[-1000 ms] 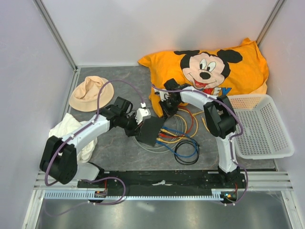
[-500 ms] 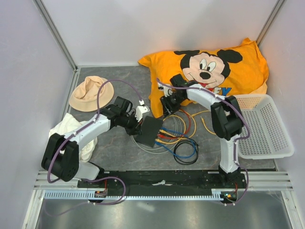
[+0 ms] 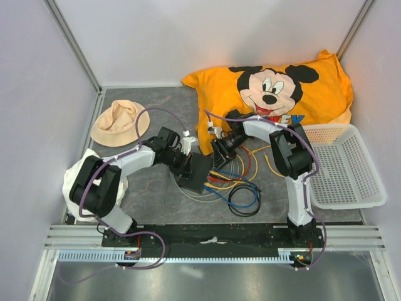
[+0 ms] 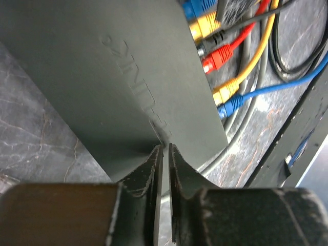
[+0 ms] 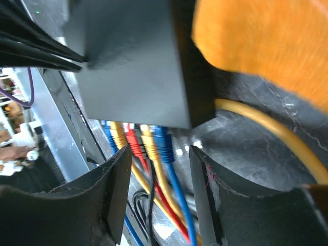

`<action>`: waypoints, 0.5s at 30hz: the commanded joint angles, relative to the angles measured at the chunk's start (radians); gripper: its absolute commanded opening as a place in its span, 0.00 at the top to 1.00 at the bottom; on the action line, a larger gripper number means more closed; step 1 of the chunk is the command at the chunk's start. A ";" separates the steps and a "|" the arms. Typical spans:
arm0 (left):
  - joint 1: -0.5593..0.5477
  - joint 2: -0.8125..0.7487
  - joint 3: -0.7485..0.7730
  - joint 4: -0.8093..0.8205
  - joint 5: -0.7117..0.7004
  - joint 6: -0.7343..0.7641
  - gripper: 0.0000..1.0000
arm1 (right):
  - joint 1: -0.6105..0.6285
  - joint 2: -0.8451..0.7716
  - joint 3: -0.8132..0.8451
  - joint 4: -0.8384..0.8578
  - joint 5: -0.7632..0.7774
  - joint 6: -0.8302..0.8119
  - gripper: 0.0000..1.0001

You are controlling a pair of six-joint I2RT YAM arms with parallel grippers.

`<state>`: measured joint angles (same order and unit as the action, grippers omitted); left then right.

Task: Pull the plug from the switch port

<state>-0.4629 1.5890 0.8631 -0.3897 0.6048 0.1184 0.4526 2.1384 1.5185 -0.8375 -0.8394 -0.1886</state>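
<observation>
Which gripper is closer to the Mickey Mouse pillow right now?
Right. The right gripper sits beside the pillow's near-left edge, over the plugged cables; the left gripper is farther off, across the switch.

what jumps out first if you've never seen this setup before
The bright orange Mickey Mouse pillow at the back right grabs the eye first. Next is the tangle of red, yellow and blue cables at the centre, plugged into the dark grey switch, where the left gripper and right gripper meet from either side.
</observation>
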 commanded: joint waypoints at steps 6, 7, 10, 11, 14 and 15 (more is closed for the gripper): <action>0.001 0.051 0.024 0.014 -0.050 -0.060 0.98 | -0.009 0.020 -0.021 0.006 -0.070 -0.020 0.48; 0.001 0.049 0.025 0.014 -0.046 -0.057 0.99 | -0.012 0.020 -0.023 0.017 -0.069 -0.009 0.48; 0.001 0.043 0.022 0.014 -0.046 -0.057 0.99 | -0.015 0.037 -0.024 0.028 -0.070 0.008 0.49; 0.000 0.045 0.020 0.014 -0.046 -0.056 0.98 | -0.020 0.043 -0.024 0.031 -0.075 0.011 0.49; -0.002 0.040 0.020 0.017 -0.050 -0.056 0.98 | -0.034 0.058 -0.027 0.049 -0.086 0.029 0.50; -0.002 0.040 0.019 0.015 -0.050 -0.056 0.98 | -0.037 0.063 -0.035 0.064 -0.087 0.040 0.51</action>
<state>-0.4614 1.6142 0.8818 -0.3786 0.6037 0.0708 0.4366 2.1784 1.4963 -0.8227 -0.8837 -0.1707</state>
